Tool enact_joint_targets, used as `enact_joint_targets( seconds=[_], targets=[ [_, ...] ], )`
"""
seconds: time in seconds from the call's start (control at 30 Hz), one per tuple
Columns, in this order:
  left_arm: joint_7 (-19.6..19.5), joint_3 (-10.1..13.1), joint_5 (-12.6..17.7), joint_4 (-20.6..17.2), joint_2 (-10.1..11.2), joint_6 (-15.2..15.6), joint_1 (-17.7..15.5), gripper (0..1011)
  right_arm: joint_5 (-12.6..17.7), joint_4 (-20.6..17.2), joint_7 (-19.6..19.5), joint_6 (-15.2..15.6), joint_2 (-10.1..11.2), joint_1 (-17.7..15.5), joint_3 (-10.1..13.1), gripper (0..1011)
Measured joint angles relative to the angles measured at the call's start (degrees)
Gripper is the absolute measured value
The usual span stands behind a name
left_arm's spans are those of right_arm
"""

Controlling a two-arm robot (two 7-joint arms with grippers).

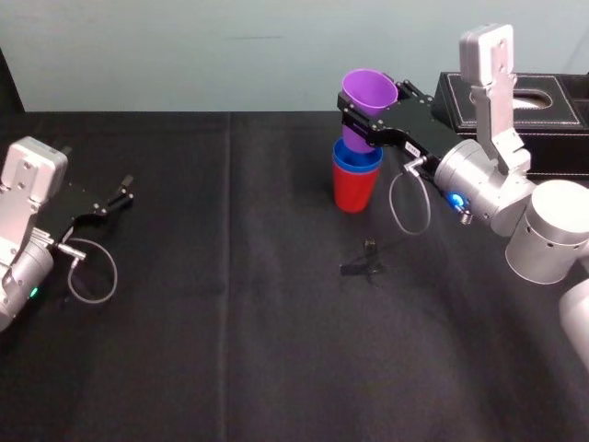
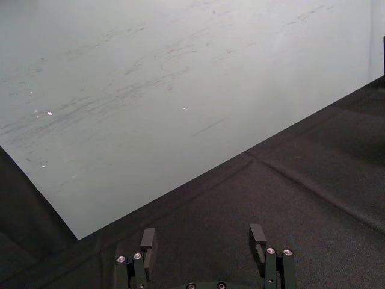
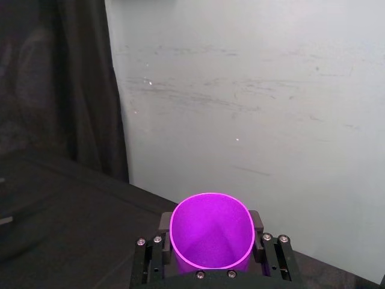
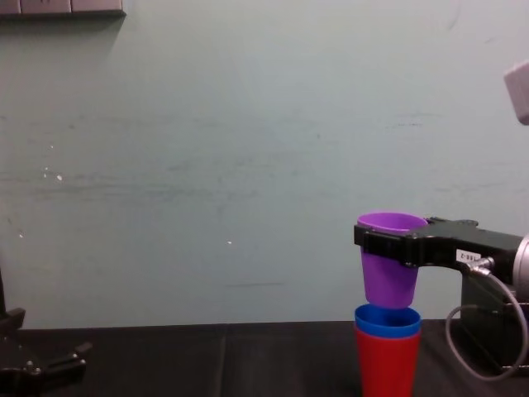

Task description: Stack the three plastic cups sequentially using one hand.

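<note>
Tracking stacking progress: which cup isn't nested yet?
The purple cup, held by the right gripper above the blue cup, which sits inside the red cup. The left gripper rests open.

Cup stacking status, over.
Right gripper shut on purple plastic cup, base at rim of blue plastic cup nested in red plastic cup. Left gripper open, parked left. Black stitched box behind, apart.

Black white-stitched box (image 1: 552, 129) at the dark-clothed table's (image 1: 230, 322) far right, pale wall (image 4: 207, 165) behind.
</note>
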Motion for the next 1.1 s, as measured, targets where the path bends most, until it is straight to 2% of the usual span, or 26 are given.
enact_joint_targets(
  seconds=[0.37,1.1],
  targets=[
    [0.0,0.0,0.0,0.0,0.0,0.0,0.0,1005,-1.0,3.7,0.5,-1.3,-1.1,1.6,-0.4,738],
    [0.0,0.0,0.0,0.0,0.0,0.0,0.0,1005,-2.0,6.9,1.0,-2.4,-2.0,1.3,-0.7,737]
  ],
)
